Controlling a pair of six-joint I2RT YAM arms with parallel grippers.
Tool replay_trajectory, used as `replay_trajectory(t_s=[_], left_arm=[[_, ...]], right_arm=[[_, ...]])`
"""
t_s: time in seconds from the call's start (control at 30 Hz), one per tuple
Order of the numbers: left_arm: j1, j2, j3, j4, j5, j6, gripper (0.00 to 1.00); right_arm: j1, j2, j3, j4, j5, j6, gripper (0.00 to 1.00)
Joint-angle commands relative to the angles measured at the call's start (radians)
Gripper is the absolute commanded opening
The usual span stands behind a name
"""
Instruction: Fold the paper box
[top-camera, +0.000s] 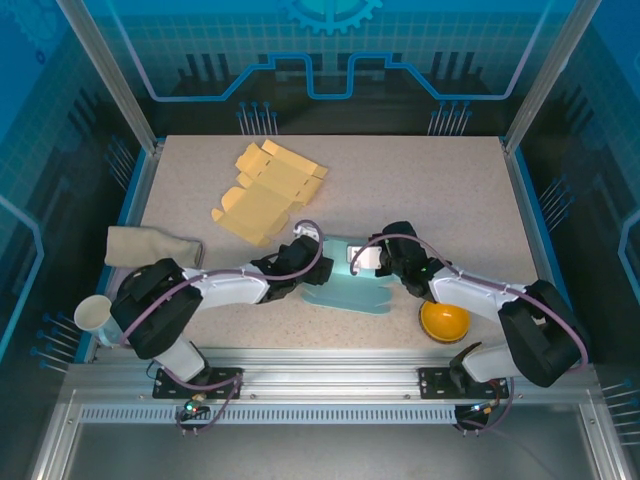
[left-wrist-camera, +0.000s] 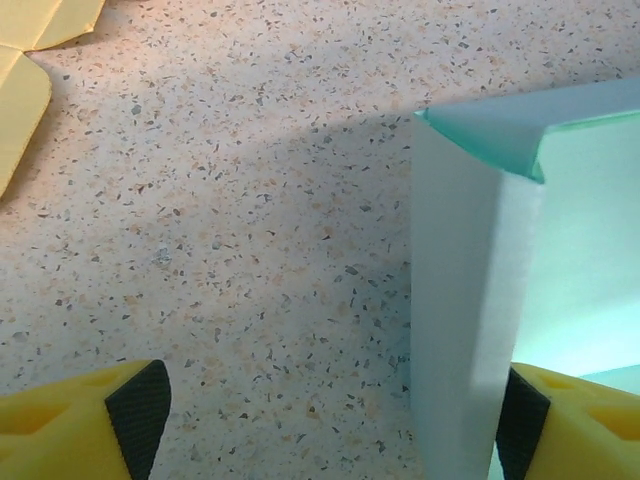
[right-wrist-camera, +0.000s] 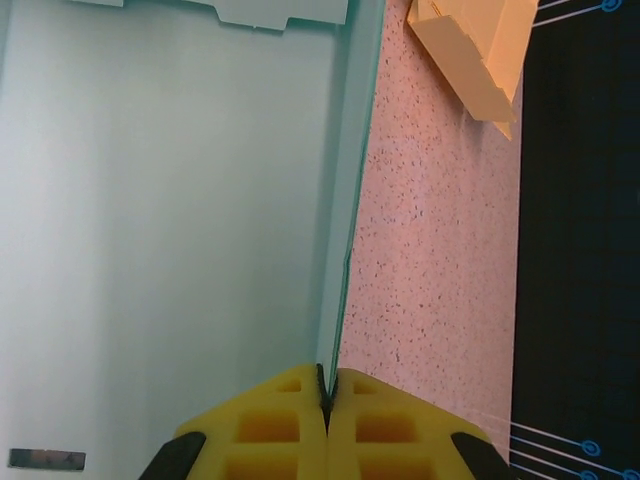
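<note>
Top view: the paper box (top-camera: 350, 288) lies at lower centre of the frame, between my left gripper (top-camera: 298, 265) and my right gripper (top-camera: 385, 262).
Left wrist view: my left jaws stand wide apart, with the box's upright wall just inside the lower-right finger.
Right wrist view: my right jaws are pinched closed on the box's thin edge, at bottom centre.

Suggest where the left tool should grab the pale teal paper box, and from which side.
Grip the pale teal paper box by its upright wall, below the folded top corner. It is a thin vertical sheet, so probably come from above with the open left tool straddling it, one finger per flat face. The right tool pinches the opposite side; stay clear.
</note>
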Motion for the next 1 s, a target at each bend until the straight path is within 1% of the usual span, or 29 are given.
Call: replay_trajectory(t_s=[0.0, 0.17, 0.33, 0.47, 0.53, 0.57, 0.67, 0.77, 0.87, 0.9, 0.97], left_arm=[[0.005, -0.028, 0.009, -0.102, -0.056, -0.01, 0.85], [0.006, -0.113, -0.013, -0.102, 0.047, 0.011, 0.86], [0.011, -0.087, -0.019, -0.105, 0.079, 0.024, 0.85], [0.01, -0.057, 0.004, -0.08, 0.158, 0.023, 0.85], [0.021, -0.05, 0.003, -0.069, 0.178, 0.019, 0.85], [0.036, -0.057, -0.002, -0.063, 0.212, 0.014, 0.84], [0.105, -0.13, -0.045, -0.022, 0.378, -0.012, 0.84], [0.156, -0.238, -0.101, 0.002, 0.471, -0.002, 0.86], [0.185, -0.328, -0.18, 0.04, 0.507, 0.018, 0.87], [0.188, -0.348, -0.199, 0.047, 0.505, 0.021, 0.87], [0.195, -0.37, -0.24, 0.063, 0.495, 0.018, 0.86]], right_arm=[[-0.001, -0.009, -0.02, -0.032, 0.107, -0.044, 0.0], [0.0, -0.006, -0.013, -0.03, 0.116, -0.042, 0.0], [-0.001, -0.014, -0.015, -0.034, 0.103, -0.041, 0.0], [0.0, -0.024, -0.018, -0.043, 0.088, -0.038, 0.0], [-0.001, -0.028, -0.017, -0.049, 0.078, -0.035, 0.0], [-0.004, -0.031, -0.017, -0.054, 0.073, -0.033, 0.0], [-0.009, -0.029, -0.017, -0.049, 0.069, -0.032, 0.0], [-0.008, -0.028, -0.025, -0.023, 0.075, -0.034, 0.0], [0.011, -0.043, -0.058, 0.052, 0.093, -0.063, 0.0], [0.018, -0.05, -0.067, 0.059, 0.097, -0.075, 0.0], [0.038, -0.067, -0.095, 0.131, 0.103, -0.107, 0.0]])
